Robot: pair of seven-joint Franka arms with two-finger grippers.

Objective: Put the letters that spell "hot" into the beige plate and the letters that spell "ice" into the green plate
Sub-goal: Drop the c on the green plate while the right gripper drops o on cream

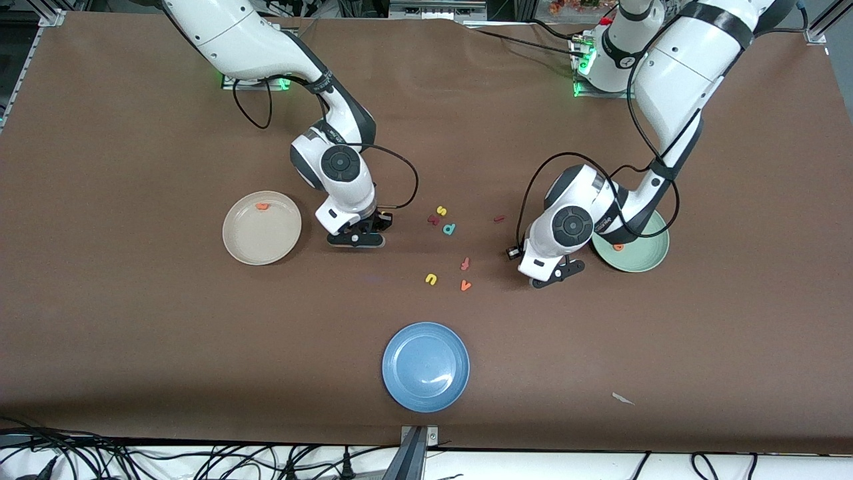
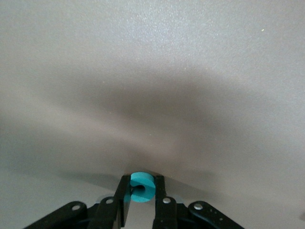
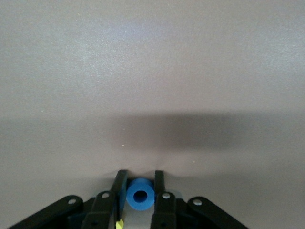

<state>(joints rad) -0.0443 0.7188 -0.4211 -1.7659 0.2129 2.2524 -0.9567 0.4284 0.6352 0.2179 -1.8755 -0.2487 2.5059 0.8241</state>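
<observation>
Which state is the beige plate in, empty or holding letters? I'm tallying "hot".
Holding one: a single orange letter lies in the beige plate near its rim toward the robots' bases. Nothing else is in it.

In the front view both held letters are hidden under the arms' wrists.

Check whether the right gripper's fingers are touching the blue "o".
Touching. In the right wrist view, the right gripper has both fingers pressed against the sides of the blue "o", with no gap on either side, down at the table.
</observation>
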